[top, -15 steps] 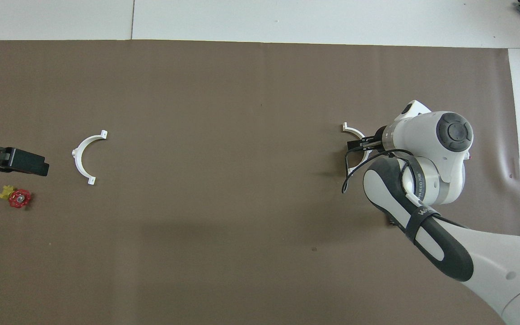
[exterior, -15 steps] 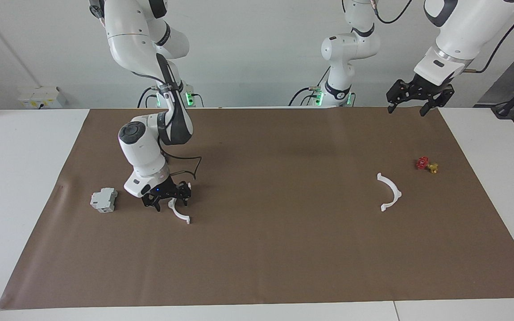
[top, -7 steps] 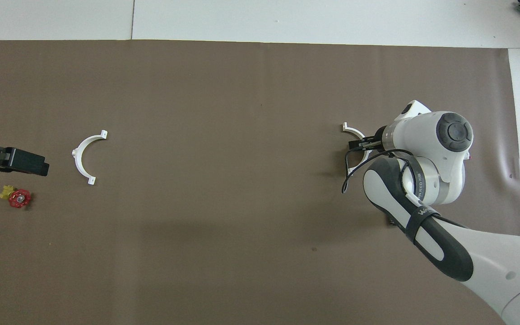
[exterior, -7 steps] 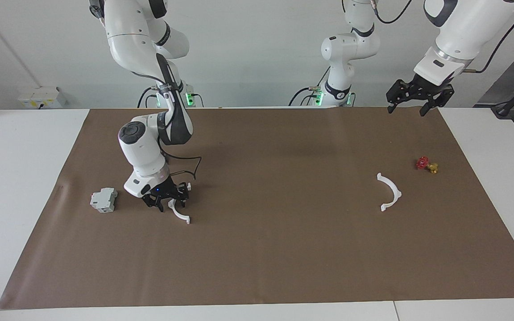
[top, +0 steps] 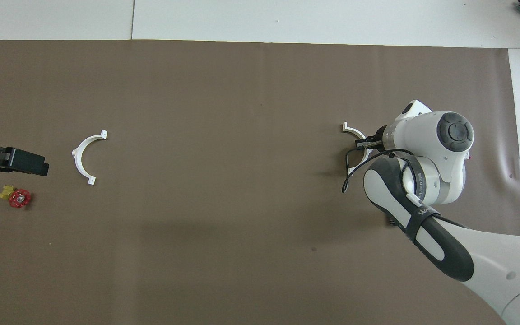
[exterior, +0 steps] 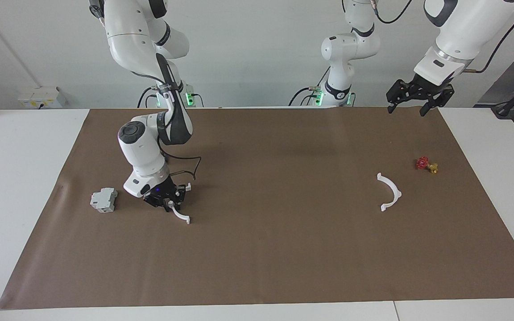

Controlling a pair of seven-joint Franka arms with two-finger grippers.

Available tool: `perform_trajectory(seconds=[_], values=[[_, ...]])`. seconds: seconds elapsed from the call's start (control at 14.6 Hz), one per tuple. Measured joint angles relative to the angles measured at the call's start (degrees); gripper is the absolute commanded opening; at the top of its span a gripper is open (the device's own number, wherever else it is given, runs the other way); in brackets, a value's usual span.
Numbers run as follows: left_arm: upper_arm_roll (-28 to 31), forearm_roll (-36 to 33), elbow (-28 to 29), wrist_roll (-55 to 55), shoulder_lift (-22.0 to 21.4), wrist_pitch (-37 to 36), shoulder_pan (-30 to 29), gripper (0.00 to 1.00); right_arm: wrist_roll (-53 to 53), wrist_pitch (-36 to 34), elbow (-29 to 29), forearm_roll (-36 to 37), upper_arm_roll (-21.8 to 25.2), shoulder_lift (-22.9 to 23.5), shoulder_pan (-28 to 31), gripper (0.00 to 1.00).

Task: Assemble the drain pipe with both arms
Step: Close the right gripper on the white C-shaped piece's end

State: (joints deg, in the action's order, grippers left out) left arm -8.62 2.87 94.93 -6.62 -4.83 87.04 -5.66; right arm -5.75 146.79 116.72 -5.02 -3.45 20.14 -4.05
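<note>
Two white half-ring pieces of the drain pipe lie on the brown mat. One half-ring (exterior: 180,216) is at the right arm's end; it also shows in the overhead view (top: 353,131). My right gripper (exterior: 170,202) is down at the mat and closing on this half-ring's middle; in the overhead view the right gripper (top: 363,143) is partly under its own wrist. The other half-ring (exterior: 399,193) lies free at the left arm's end, also seen from overhead (top: 77,158). My left gripper (exterior: 414,103) waits open, high over the mat's edge by the robots.
A light-grey boxy block (exterior: 103,199) sits beside the right gripper, toward the table's end. A small red-and-gold valve-like piece (exterior: 426,165) lies near the free half-ring, nearer to the robots; it shows overhead too (top: 15,197). White table (exterior: 25,178) surrounds the mat.
The right gripper's fingers, spread on either side of the half-ring before, are closing onto it. The left arm has not moved.
</note>
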Motion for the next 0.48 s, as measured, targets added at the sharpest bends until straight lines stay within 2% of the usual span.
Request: perform_trajectory(seconds=[0.14,0.48], values=[[0.0,0.0,0.0,0.0,0.0,0.0,0.0,1.0,0.0,0.0,0.0,0.0,-0.1,0.0,0.0,0.13],[0.0,0.0,0.0,0.0,0.0,0.0,0.0,1.0,0.8,0.0,-0.1,0.0,-1.6,-0.5,0.0,0.13]])
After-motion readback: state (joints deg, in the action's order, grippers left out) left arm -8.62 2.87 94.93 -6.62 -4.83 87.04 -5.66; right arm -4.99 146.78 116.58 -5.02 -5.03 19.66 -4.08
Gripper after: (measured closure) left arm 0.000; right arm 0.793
